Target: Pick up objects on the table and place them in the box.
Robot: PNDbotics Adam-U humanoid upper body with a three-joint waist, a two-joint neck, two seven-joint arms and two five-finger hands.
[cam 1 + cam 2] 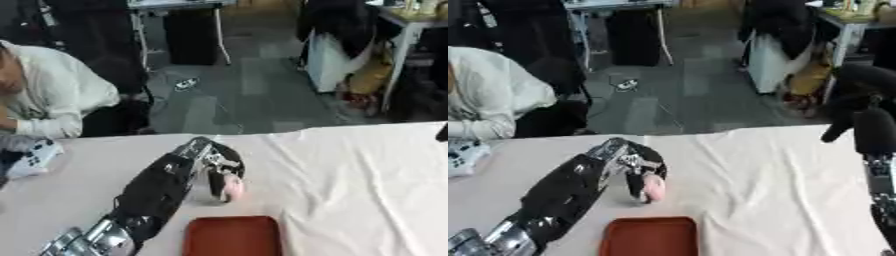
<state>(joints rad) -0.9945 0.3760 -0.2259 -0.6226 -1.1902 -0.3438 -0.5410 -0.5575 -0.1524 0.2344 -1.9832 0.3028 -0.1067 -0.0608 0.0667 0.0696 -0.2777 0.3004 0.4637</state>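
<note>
The robot's black left hand (220,167) reaches out over the table covered in a pale, wrinkled cloth (350,180), its fingers curled down around a small, rounded pink object (234,188) whose material I cannot make out. The object sits low, at or just above the cloth, just beyond the far rim of the shallow reddish-brown box with rounded corners (232,236), which lies near the bottom of the view. Judging by how little of it peeks out from under the fingers, the pink thing is probably light, so weight should be no trouble; the concern is more that a smooth, rounded shape could roll or squirt out of a pinch. Taking it across its widest part, with the thumb opposite the fingers, looks the safest hold (whether it is soft or stiff cannot be told from here, so squeezing gently is the prudent guess). The cloth's wrinkles might snag under the fingertips if the grip goes too low. The right hand (874,131) shows at the right edge of the right eye view, raised well apart from the work; whether its fingers are straight or curled I cannot tell.
</note>
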